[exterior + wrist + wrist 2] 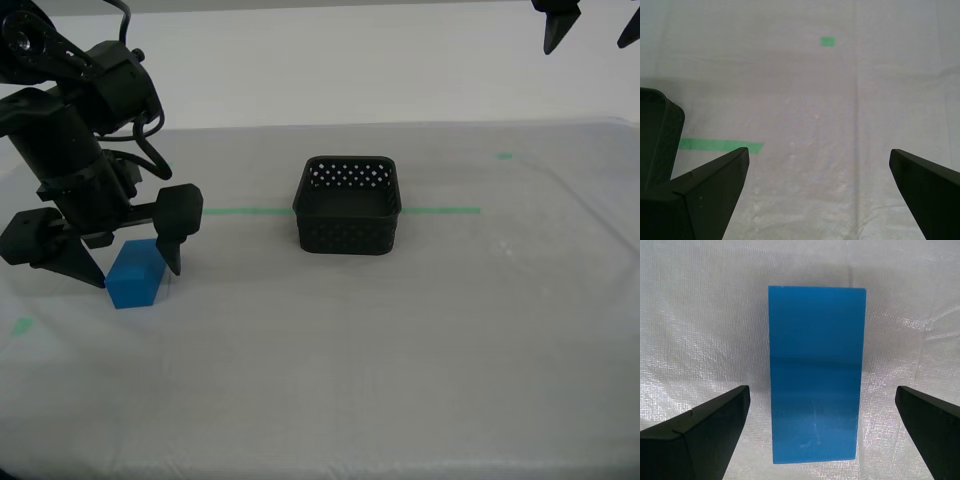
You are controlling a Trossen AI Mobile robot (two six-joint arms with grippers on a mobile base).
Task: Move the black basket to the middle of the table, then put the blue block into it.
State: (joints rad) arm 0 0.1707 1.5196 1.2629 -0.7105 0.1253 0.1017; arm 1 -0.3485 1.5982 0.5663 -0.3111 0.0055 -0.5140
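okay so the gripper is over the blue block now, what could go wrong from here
My second gripper is open, astride the blue block but untouching; an off-centre close might push or twist it on the sheeting. Carrying it over, it could clip the black basket wall and shove it off the green tape line.

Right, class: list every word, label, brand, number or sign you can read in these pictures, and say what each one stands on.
None: no words, numbers, brands or signs can be read in any view.
The blue block has plain faces.
The black basket bears only rows of holes.
The table carries blank green tape, with no writing.
My first gripper and my second gripper show no markings on their jaws.
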